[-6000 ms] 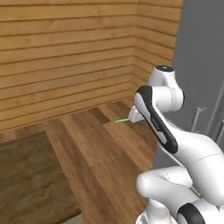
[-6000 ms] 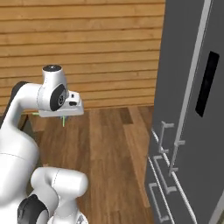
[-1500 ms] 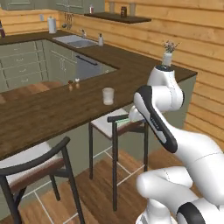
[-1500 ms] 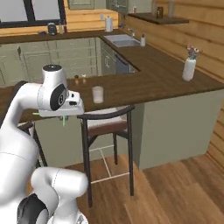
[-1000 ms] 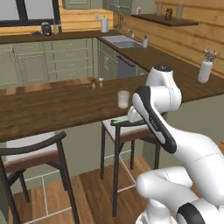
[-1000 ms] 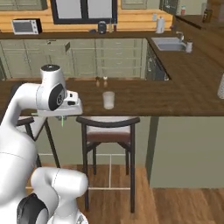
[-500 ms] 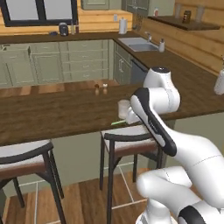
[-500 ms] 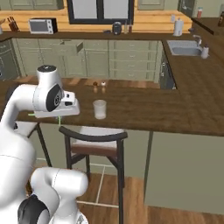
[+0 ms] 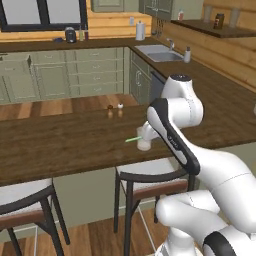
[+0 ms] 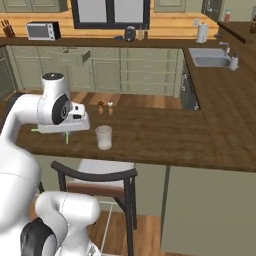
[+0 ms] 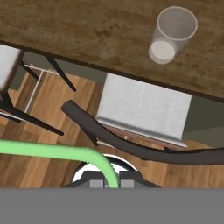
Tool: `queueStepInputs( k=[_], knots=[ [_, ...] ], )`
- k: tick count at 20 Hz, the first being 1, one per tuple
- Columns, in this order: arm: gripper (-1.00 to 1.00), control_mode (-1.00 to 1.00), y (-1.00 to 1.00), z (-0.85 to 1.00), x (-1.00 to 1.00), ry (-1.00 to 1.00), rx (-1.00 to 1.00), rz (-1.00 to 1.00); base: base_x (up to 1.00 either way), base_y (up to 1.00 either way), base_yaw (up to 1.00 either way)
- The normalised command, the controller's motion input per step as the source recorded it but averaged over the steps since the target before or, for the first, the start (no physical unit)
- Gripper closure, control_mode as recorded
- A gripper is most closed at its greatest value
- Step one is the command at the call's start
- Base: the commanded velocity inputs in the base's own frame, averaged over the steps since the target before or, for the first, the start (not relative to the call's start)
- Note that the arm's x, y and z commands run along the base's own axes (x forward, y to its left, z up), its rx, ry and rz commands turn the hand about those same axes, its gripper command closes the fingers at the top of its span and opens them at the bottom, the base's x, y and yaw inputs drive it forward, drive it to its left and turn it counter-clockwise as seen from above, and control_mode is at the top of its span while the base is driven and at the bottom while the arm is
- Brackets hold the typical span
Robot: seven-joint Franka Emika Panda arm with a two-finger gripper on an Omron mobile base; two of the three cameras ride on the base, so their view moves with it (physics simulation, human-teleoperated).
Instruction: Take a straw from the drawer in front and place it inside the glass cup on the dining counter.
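Observation:
My gripper point(image 11: 111, 183) is shut on the straw point(image 11: 52, 151), a thin light green stick that runs out to the left in the hand view. In the right base view the gripper point(image 10: 66, 132) hangs over the near edge of the dining counter point(image 10: 165, 135), left of the glass cup point(image 10: 104, 137). The clear, empty cup point(image 11: 173, 35) stands upright on the dark wood top point(image 11: 87, 30). From the left base view the straw point(image 9: 132, 139) pokes out just left of the cup point(image 9: 144, 139). A sage-green drawer point(image 10: 75, 56) stands pulled out in the far cabinets.
Two small shakers point(image 9: 114, 107) stand farther back on the dining counter point(image 9: 60, 145). A stool point(image 11: 142, 109) with a pale seat and dark curved back is tucked under the counter edge, and another stool point(image 9: 25, 200) stands to its left. A sink point(image 10: 210, 61) is at the far right.
The whole picture has shifted, so the base has moved; the dining counter and cup now sit closer and more central. The gripper keeps the straw shut in its jaws.

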Motion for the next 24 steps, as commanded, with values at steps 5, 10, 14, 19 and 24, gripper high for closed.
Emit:
queueStepInputs(
  k=[5,10,14,19,24],
  knots=[
    [1.00,1.00,0.00,0.00,0.00,0.00,0.00,0.00,0.97,-0.05,-0.29],
    [1.00,-1.00,-0.27,0.42,0.44,0.03,-0.16,-0.19,0.00,0.00,0.00],
    [1.00,-1.00,-0.38,0.63,0.27,-0.01,-0.34,-0.16,0.00,0.00,0.00],
    [1.00,-1.00,-0.30,0.46,0.12,-0.01,-0.45,-0.13,0.00,0.00,0.00],
    [1.00,-1.00,-0.12,0.07,0.17,0.00,-0.55,-0.09,0.00,0.00,0.00]
  ],
)
